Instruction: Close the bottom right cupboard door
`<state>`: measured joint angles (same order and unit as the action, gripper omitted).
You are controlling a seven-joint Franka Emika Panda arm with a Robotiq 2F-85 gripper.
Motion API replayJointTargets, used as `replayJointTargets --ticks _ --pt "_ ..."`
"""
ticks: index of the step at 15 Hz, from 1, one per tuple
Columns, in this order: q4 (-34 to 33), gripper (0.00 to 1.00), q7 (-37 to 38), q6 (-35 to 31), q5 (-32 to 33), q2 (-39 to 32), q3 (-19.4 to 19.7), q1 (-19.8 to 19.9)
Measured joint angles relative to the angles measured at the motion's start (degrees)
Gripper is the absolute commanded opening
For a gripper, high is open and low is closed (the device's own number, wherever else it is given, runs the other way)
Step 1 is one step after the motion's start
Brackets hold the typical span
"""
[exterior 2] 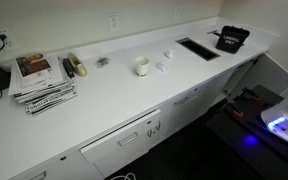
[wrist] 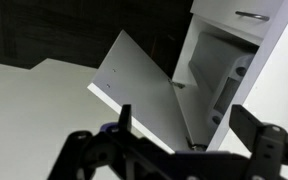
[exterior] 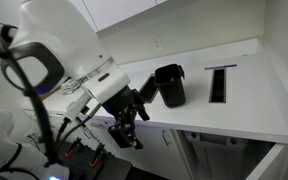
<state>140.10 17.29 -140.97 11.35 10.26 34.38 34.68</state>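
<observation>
In the wrist view the bottom right cupboard door, a flat glossy white panel, stands swung wide open from its hinge, away from the cabinet opening. My gripper is open and empty. Its two dark fingers frame the hinge edge of the door and are short of touching it. In an exterior view the gripper hangs in front of the counter edge, higher than the worktop. The open door shows as a slanted white panel in both exterior views.
A white worktop carries a black container and a rectangular slot. In the exterior view along the counter there are magazines, a cup, a black bin and a drawer front. The floor is dark.
</observation>
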Motion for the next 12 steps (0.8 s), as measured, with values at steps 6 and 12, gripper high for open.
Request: replayJointTargets --ticks 6,12 --pt "-2.62 1.0 3.16 -0.45 -3.3 -4.82 -1.23 0.02" --pt "-15.94 1.0 3.37 4.56 -21.82 -19.9 1.62 1.94"
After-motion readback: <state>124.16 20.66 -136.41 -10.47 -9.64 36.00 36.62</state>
